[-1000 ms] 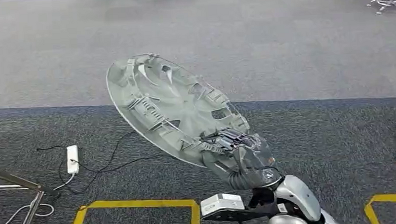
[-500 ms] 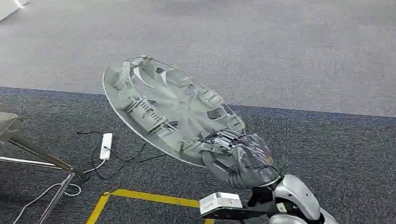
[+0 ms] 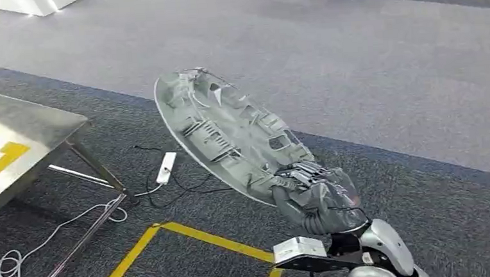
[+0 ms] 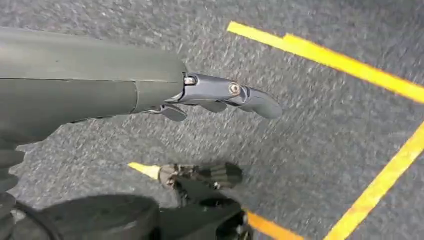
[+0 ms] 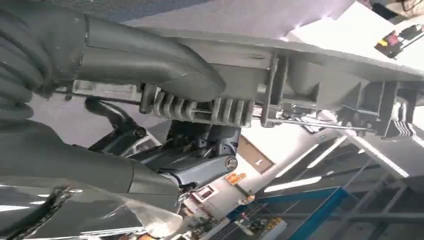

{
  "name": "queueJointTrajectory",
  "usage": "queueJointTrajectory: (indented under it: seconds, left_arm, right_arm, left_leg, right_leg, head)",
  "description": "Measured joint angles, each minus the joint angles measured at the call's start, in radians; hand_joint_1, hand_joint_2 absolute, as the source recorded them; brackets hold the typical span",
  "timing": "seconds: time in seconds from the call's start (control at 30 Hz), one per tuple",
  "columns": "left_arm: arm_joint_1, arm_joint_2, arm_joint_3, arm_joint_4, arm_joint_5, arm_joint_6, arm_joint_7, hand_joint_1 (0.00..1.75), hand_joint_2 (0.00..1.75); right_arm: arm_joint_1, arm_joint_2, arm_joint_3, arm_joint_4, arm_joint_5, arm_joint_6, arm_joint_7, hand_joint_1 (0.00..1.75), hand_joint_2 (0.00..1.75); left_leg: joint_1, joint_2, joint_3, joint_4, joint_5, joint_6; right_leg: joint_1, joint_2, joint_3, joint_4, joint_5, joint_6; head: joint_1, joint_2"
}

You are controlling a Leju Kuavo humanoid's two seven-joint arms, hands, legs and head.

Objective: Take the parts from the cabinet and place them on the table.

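Observation:
A large grey round wheel cover is held tilted in the air, its ribbed inner side facing me. My right hand grips its near rim. The right wrist view looks along the cover's rim, with the thumb pressed on it. At the left stands a metal table with yellow marks on its top. My left hand hangs over the carpet with its fingers apart and nothing in it.
Dark carpet with yellow tape lines lies below. A white power strip and its cables lie on the floor by the table's legs. Lighter grey floor stretches beyond.
The whole view has swung left: the metal table has come further into view at the left. My right hand keeps the same hold on the wheel cover.

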Motion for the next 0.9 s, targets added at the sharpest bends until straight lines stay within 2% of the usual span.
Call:
queueJointTrajectory:
  seconds: [0.03,0.07,0.1,0.13,0.17,0.2,0.23,0.27,0.3,0.33,0.4,0.43,0.47,0.5,0.53,0.57,0.6,0.63,0.67,0.7,0.73,0.77,0.8,0.83,0.9]
  left_arm:
    - [-0.001,0.0,-0.013,0.0,0.0,0.0,0.002,0.0,1.75]
    - [-0.001,0.0,-0.024,0.0,0.0,0.0,0.002,0.0,1.75]
    - [0.001,0.001,-0.033,0.0,0.001,-0.002,0.003,0.0,1.75]
    - [0.004,0.001,-0.04,0.0,0.002,-0.003,0.005,0.0,1.75]
    - [0.006,0.001,-0.045,0.0,0.003,-0.004,0.005,0.0,1.75]
    - [0.009,0.0,-0.05,0.0,0.006,-0.005,0.005,0.0,1.75]
    - [0.011,0.0,-0.056,0.0,0.009,-0.007,0.007,0.0,1.75]
    - [0.014,0.0,-0.062,0.0,0.013,-0.009,0.008,0.0,1.75]
    - [0.015,0.0,-0.066,-0.002,0.019,-0.012,0.008,0.0,1.75]
    - [0.019,0.0,-0.069,-0.005,0.02,-0.014,0.008,0.0,1.75]
    - [0.03,0.0,-0.069,-0.008,0.021,-0.023,0.01,0.0,1.75]
    - [0.034,0.005,-0.069,-0.01,0.018,-0.031,0.007,0.0,1.75]
    - [0.038,0.005,-0.069,-0.01,0.011,-0.043,-0.004,0.0,1.75]
    - [0.037,0.007,-0.065,-0.01,-0.001,-0.055,-0.018,0.0,1.75]
    - [0.034,0.009,-0.059,-0.01,-0.01,-0.061,-0.028,0.0,1.75]
    - [0.031,0.01,-0.055,-0.01,-0.015,-0.066,-0.033,0.0,1.75]
    - [0.029,0.012,-0.052,-0.01,-0.018,-0.07,-0.037,0.0,1.75]
    - [0.03,0.013,-0.05,-0.01,-0.023,-0.073,-0.039,0.0,1.75]
    - [0.031,0.013,-0.045,-0.01,-0.024,-0.075,-0.039,0.0,1.75]
    - [0.032,0.013,-0.04,-0.01,-0.027,-0.076,-0.039,0.0,1.75]
    - [0.033,0.013,-0.034,-0.01,-0.029,-0.079,-0.04,0.0,1.75]
    - [0.033,0.013,-0.026,-0.011,-0.036,-0.089,-0.044,0.0,1.75]
    - [0.029,0.013,-0.013,-0.011,-0.047,-0.1,-0.05,0.0,1.75]
    - [0.025,0.011,0.002,-0.013,-0.058,-0.112,-0.06,0.0,1.75]
    - [0.026,0.01,0.036,-0.015,-0.087,-0.133,-0.071,0.0,1.75]
  right_arm:
    - [0.007,-0.004,-0.004,-0.002,0.0,0.0,-0.002,1.75,1.75]
    - [0.013,-0.007,-0.009,-0.002,0.002,0.0,-0.005,1.75,1.75]
    - [0.019,-0.008,-0.015,-0.002,0.003,0.0,-0.006,1.75,1.75]
    - [0.024,-0.008,-0.02,-0.002,0.003,0.001,-0.006,1.75,1.75]
    - [0.026,-0.01,-0.024,-0.002,0.003,0.001,-0.006,1.75,1.75]
    - [0.027,-0.011,-0.025,-0.002,0.004,0.003,-0.005,1.75,1.75]
    - [0.027,-0.012,-0.027,-0.003,0.005,0.006,-0.005,1.75,1.75]
    - [0.027,-0.013,-0.029,-0.004,0.006,0.011,-0.005,1.75,1.75]
    - [0.027,-0.013,-0.031,-0.005,0.006,0.015,-0.005,1.75,1.75]
    - [0.026,-0.013,-0.032,-0.009,0.007,0.016,-0.005,1.75,1.75]
    - [0.025,-0.014,-0.033,-0.011,0.007,0.02,-0.005,1.75,1.75]
    - [0.025,-0.013,-0.033,-0.011,0.008,0.021,-0.005,1.75,1.75]
    - [0.024,-0.013,-0.033,-0.012,0.01,0.021,-0.005,1.75,1.75]
    - [0.026,-0.013,-0.033,-0.012,0.011,0.02,-0.005,1.75,1.75]
    - [0.026,-0.013,-0.033,-0.012,0.011,0.02,-0.005,1.75,1.75]
    - [0.025,-0.013,-0.033,-0.012,0.012,0.021,-0.004,1.75,1.75]
    - [0.022,-0.013,-0.033,-0.012,0.012,0.022,-0.002,1.75,1.75]
    - [0.02,-0.013,-0.033,-0.012,0.012,0.025,0.001,1.75,1.75]
    - [0.019,-0.013,-0.033,-0.012,0.012,0.03,0.003,1.75,1.75]
    - [0.019,-0.013,-0.033,-0.012,0.013,0.033,0.005,1.75,1.75]
    - [0.018,-0.013,-0.032,-0.012,0.015,0.037,0.005,1.75,1.75]
    - [0.015,-0.013,-0.03,-0.012,0.016,0.039,0.005,1.75,1.75]
    - [0.012,-0.013,-0.027,-0.011,0.019,0.042,0.005,1.75,1.75]
    - [0.003,-0.013,-0.021,-0.009,0.021,0.043,0.006,1.75,1.75]
    - [-0.018,-0.012,-0.003,-0.003,0.026,0.043,0.01,1.75,1.75]
  left_leg:
    - [0.0,-0.011,0.0,0.0,-0.001,0.004]
    - [-0.001,-0.024,0.0,0.0,-0.002,0.006]
    - [-0.003,-0.037,0.002,0.0,-0.003,0.007]
    - [-0.004,-0.052,0.004,0.0,-0.004,0.008]
    - [-0.006,-0.068,0.008,0.001,-0.005,0.009]
    - [-0.006,-0.084,0.012,0.001,-0.007,0.009]
    - [-0.006,-0.099,0.017,0.001,-0.009,0.006]
    - [-0.005,-0.111,0.018,0.001,-0.011,0.003]
    - [-0.01,-0.12,0.015,0.005,-0.014,-0.002]
    - [-0.005,-0.133,0.007,0.008,-0.012,-0.007]
    - [0.002,-0.153,0.004,0.001,-0.006,-0.02]
    - [-0.003,-0.159,0.004,0.003,-0.009,-0.026]
    - [-0.009,-0.102,0.001,0.018,-0.02,-0.033]
    - [-0.008,-0.055,-0.02,0.063,-0.048,-0.041]
    - [-0.005,-0.034,-0.054,0.133,-0.084,-0.047]
    - [0.0,-0.025,-0.097,0.217,-0.119,-0.051]
    - [0.002,-0.023,-0.132,0.284,-0.139,-0.055]
    - [0.005,-0.022,-0.144,0.303,-0.132,-0.057]
    - [0.006,-0.02,-0.131,0.275,-0.104,-0.058]
    - [0.006,-0.015,-0.099,0.211,-0.063,-0.057]
    - [0.005,-0.003,-0.054,0.122,-0.018,-0.052]
    - [0.0,0.035,-0.007,0.032,0.018,-0.044]
    - [-0.015,0.067,0.004,0.008,-0.006,-0.038]
    - [-0.013,0.059,0.001,0.004,-0.001,-0.029]
    - [-0.015,0.038,-0.005,0.004,-0.003,-0.021]
  right_leg:
    - [0.001,0.015,-0.041,0.08,-0.035,0.001]
    - [0.002,0.021,-0.089,0.167,-0.067,0.001]
    - [0.003,0.023,-0.127,0.226,-0.079,0.001]
    - [0.003,0.023,-0.145,0.238,-0.063,-0.001]
    - [0.004,0.024,-0.138,0.203,-0.023,-0.004]
    - [0.004,0.03,-0.11,0.129,0.032,-0.008]
    - [0.004,0.049,-0.072,0.035,0.086,-0.014]
    - [0.003,0.089,-0.045,-0.038,0.111,-0.018]
    - [-0.001,0.117,-0.035,-0.056,0.097,-0.019]
    - [-0.001,0.106,-0.017,-0.069,0.091,-0.018]
    - [0.005,0.091,-0.017,-0.07,0.092,-0.022]
    - [-0.004,0.076,-0.01,-0.079,0.095,-0.028]
    - [-0.005,0.062,-0.003,-0.083,0.096,-0.032]
    - [-0.004,0.047,0.002,-0.084,0.091,-0.04]
    - [-0.002,0.032,0.005,-0.084,0.089,-0.044]
    - [-0.001,0.014,0.008,-0.084,0.085,-0.046]
    - [-0.001,-0.001,0.01,-0.084,0.082,-0.046]
    - [-0.001,-0.016,0.013,-0.084,0.079,-0.046]
    - [-0.001,-0.029,0.017,-0.084,0.076,-0.045]
    - [-0.001,-0.04,0.022,-0.084,0.073,-0.044]
    - [-0.001,-0.051,0.029,-0.084,0.069,-0.042]
    - [0.001,-0.062,0.036,-0.084,0.064,-0.039]
    - [0.008,-0.071,0.038,-0.084,0.06,-0.032]
    - [0.01,-0.079,0.037,-0.083,0.058,-0.026]
    - [0.01,-0.1,0.043,-0.09,0.056,-0.017]
  head:
    - [0.005,0.0]
    - [0.005,0.0]
    - [0.005,0.0]
    - [0.004,0.0]
    - [0.005,0.0]
    - [0.005,0.0]
    - [0.005,0.0]
    - [0.005,0.0]
    - [0.002,0.0]
    - [0.005,0.0]
    - [0.005,0.0]
    - [0.003,0.0]
    - [0.002,0.0]
    - [-0.008,0.0]
    - [-0.006,0.0]
    - [-0.006,0.0]
    - [-0.006,0.0]
    - [-0.007,0.0]
    - [-0.007,0.0]
    - [-0.007,0.0]
    - [-0.007,0.0]
    - [-0.007,0.0]
    - [-0.007,0.0]
    - [-0.005,0.0]
    - [-0.006,0.0]
